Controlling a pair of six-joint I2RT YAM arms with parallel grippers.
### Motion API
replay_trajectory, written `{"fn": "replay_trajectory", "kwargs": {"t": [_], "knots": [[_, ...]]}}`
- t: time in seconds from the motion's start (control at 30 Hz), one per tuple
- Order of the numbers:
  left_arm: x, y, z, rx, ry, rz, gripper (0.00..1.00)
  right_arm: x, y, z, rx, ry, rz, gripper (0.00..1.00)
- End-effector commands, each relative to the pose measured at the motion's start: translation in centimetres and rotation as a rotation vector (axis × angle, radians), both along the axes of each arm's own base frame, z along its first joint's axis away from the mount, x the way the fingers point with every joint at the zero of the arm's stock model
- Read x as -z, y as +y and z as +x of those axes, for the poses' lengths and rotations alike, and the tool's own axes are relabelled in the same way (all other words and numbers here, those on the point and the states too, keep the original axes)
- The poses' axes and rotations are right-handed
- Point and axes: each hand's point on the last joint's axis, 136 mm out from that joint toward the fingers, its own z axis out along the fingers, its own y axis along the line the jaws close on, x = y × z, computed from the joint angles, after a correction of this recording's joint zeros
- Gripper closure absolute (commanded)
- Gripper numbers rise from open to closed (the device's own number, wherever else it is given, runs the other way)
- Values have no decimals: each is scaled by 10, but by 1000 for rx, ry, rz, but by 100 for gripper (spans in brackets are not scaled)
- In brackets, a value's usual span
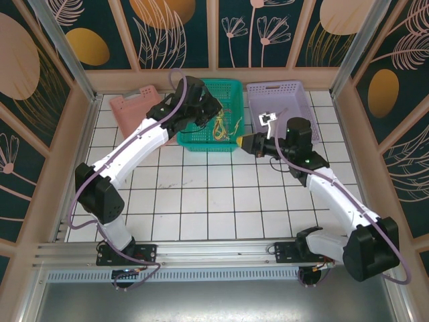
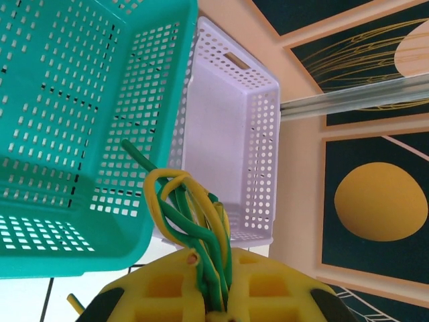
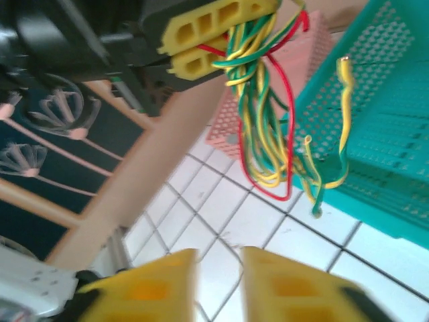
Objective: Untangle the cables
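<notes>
The cables (image 3: 260,114), a tangle of red, yellow and green wires, hang from my left gripper (image 3: 204,37), which is shut on their upper ends. In the left wrist view its yellow fingers (image 2: 161,288) pinch the yellow and green strands (image 2: 201,221). From above, the left gripper (image 1: 213,111) holds the bundle (image 1: 220,127) over the teal basket (image 1: 201,142). A few loose ends trail at that basket's wall (image 3: 342,100). My right gripper (image 3: 220,268) is open below and in front of the bundle, with nothing between its fingers. It points left beside the basket's front right corner (image 1: 240,141).
A lilac basket (image 1: 291,100) stands right of the teal one and shows close behind it in the left wrist view (image 2: 228,127). A pink basket (image 1: 134,107) lies at the back left. Wooden walls (image 1: 87,134) ring the white tiled table (image 1: 201,194).
</notes>
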Motion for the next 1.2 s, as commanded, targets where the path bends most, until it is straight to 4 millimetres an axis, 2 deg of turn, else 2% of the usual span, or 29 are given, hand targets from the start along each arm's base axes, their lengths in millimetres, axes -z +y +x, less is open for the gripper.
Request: {"fn": "replay_trajectory", "kwargs": {"t": [0.0, 0.03, 0.1, 0.23, 0.33, 0.5, 0.67, 0.73, 0.8, 0.83, 0.93, 1.0, 1.1, 1.17], "knots": [[-10, 4, -6, -68, 55, -67, 100, -20, -14, 8, 228, -269, -241, 47], [-7, 4, -7, -92, 94, -86, 100, -25, -16, 8, 308, -346, -290, 39], [-3, 2, -9, -122, 156, -122, 100, -33, -16, 6, 395, -433, -318, 31], [-4, 1, -11, -169, 232, -178, 100, -34, -5, 17, 516, -519, -417, 23], [-5, 0, -14, -184, 274, -199, 100, -35, 11, 30, 560, -572, -467, 22], [-13, 1, -17, -200, 297, -232, 100, -21, 23, 51, 618, -602, -561, 21], [-10, -2, -24, -189, 335, -245, 100, -12, 12, 74, 767, -605, -684, 22], [-8, -1, -28, -191, 345, -246, 100, -7, 9, 80, 793, -601, -700, 27], [-7, 0, -31, -193, 351, -250, 100, -4, 11, 85, 788, -598, -704, 36], [-5, 0, -32, -195, 358, -251, 100, -2, 13, 86, 779, -598, -706, 44], [1, 1, -31, -203, 363, -248, 100, 3, 19, 87, 724, -581, -686, 80], [-2, 3, -30, -209, 348, -239, 100, 1, 20, 84, 684, -568, -652, 98], [-10, 9, -26, -218, 299, -205, 100, -6, 27, 71, 534, -528, -529, 100], [-18, 11, -20, -205, 241, -181, 100, -10, 35, 58, 375, -454, -416, 100]]}}
